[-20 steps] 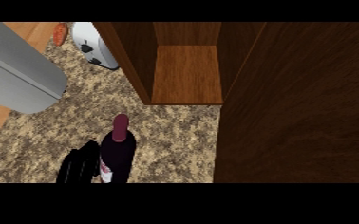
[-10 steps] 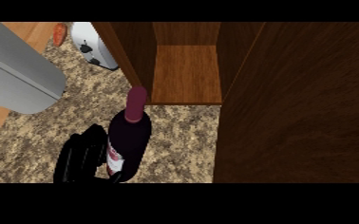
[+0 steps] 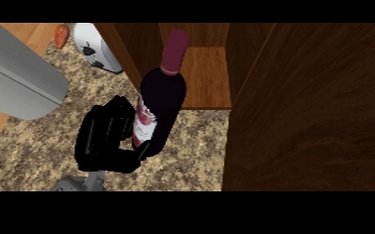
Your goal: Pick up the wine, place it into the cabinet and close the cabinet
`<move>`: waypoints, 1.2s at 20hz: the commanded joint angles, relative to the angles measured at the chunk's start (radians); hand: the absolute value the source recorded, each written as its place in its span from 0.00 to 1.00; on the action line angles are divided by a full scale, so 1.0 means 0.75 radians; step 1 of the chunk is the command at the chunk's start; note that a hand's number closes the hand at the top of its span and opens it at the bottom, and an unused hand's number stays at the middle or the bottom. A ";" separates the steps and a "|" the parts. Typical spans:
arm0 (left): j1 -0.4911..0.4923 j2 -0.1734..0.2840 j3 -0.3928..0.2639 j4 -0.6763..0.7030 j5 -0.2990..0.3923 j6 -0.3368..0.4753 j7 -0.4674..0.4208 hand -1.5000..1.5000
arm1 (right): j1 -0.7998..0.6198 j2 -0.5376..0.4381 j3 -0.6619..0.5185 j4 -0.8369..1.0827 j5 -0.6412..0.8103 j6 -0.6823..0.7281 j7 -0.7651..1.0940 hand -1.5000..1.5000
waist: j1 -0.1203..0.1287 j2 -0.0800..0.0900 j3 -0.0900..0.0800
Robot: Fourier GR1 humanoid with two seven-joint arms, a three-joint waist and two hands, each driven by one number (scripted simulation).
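Note:
A dark wine bottle [image 3: 162,99] with a maroon neck and a white-and-red label is held up off the speckled counter [image 3: 44,148]. My left hand [image 3: 108,139] is shut on its lower body, fingers on the left side and thumb under the right. The bottle stands nearly upright, its neck overlapping the inside of the open wooden cabinet [image 3: 207,77]. The cabinet's shelf is bare. My right hand does not show.
The cabinet's dark open door [image 3: 307,109] fills the right side. A large grey rounded object [image 3: 29,84] sits at the left. A white appliance [image 3: 95,52] and an orange item [image 3: 62,35] stand at the back left.
My left hand has raised the bottle off the counter and carried it up and forward toward the cabinet opening; the bottle now looms larger.

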 commanded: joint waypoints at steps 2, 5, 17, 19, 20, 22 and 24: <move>-0.239 -0.125 -0.001 0.084 -0.121 0.160 0.088 1.00 | 0.061 0.020 0.049 0.004 0.038 0.022 -0.046 0.00 | -0.006 0.000 0.000; -0.265 -0.195 -0.025 0.180 -0.224 0.183 0.011 1.00 | 0.074 0.025 0.022 0.019 0.044 0.018 -0.077 0.00 | -0.006 0.000 0.000; -0.476 -0.224 -0.101 0.588 -0.284 0.271 -0.087 1.00 | 0.041 0.038 0.090 -0.006 0.082 -0.036 -0.045 0.00 | -0.008 0.001 -0.001; -0.604 -0.224 -0.033 0.726 -0.239 0.284 -0.121 1.00 | 0.093 -0.005 -0.027 -0.060 -0.054 0.029 -0.025 0.00 | -0.018 0.002 -0.001; -0.537 -0.224 -0.083 0.657 -0.229 0.310 -0.091 1.00 | 0.085 0.016 0.024 0.034 0.032 0.045 -0.112 0.00 | -0.008 0.001 -0.001; -0.586 -0.224 -0.148 0.735 -0.141 0.386 -0.147 1.00 | 0.195 -0.013 -0.029 0.019 -0.039 0.121 -0.181 0.00 | -0.019 0.001 0.000; -0.581 -0.225 -0.084 0.792 -0.127 0.310 -0.191 1.00 | 0.007 0.002 -0.028 0.087 -0.001 0.027 -0.088 0.00 | -0.007 0.002 -0.001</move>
